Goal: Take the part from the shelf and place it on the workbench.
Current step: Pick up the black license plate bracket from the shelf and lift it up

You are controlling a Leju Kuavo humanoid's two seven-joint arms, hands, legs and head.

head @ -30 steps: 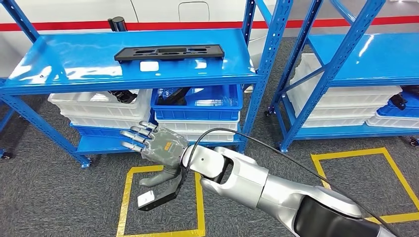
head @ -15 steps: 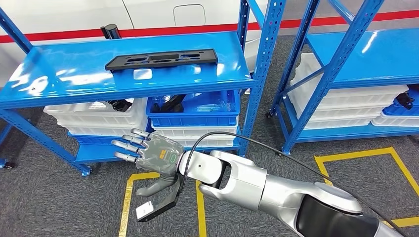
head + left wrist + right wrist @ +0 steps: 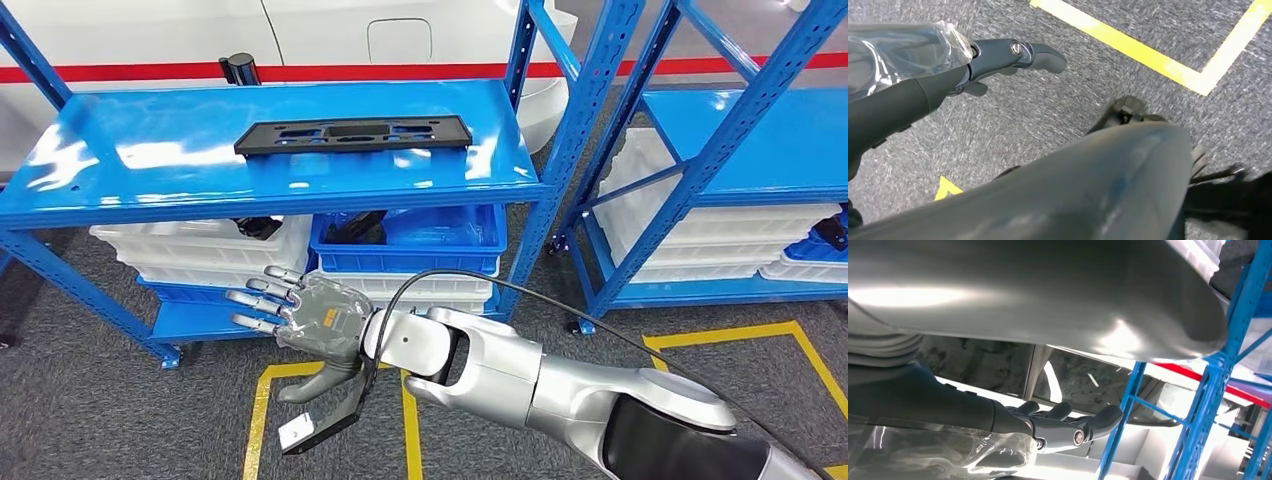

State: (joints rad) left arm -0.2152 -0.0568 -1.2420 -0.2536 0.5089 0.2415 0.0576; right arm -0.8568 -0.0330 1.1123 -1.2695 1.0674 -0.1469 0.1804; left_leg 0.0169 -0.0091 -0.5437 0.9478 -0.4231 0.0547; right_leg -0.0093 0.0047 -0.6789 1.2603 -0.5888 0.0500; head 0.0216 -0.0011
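Part point(image 3: 353, 134): long, flat black panel with several cut-outs, lying lengthwise on the top deck of the left blue shelf point(image 3: 150, 190), toward its right half, set back from the front lip. Untouched.

Handling, judged: rigid moulded plastic, light for its length, thin. The glossy painted deck may let it slide if pushed. The cut-outs leave narrow bars that could flex or snap under a hard pinch. Best hold is across the short width near the middle, fingers over the far long edge and thumb under the near one, so it balances level. A hold at one end would let it droop and twist.

Right hand point(image 3: 310, 315): raised in front of the shelf's lower tier, below the top deck and well apart from the part. Fingers point(image 3: 262, 297) spread and extended toward the left, thumb hanging down; holds nothing. A cable loops over the silver forearm.

Left hand point(image 3: 1013, 52): hanging by the body over grey carpet with yellow floor tape point(image 3: 1148, 52). It holds nothing; one finger shows straight, and how far the rest are spread cannot be told.

Other stock: white bins point(image 3: 200, 245) and a blue bin point(image 3: 420, 235) on the lower tiers; a second blue shelf point(image 3: 740, 130) to the right.
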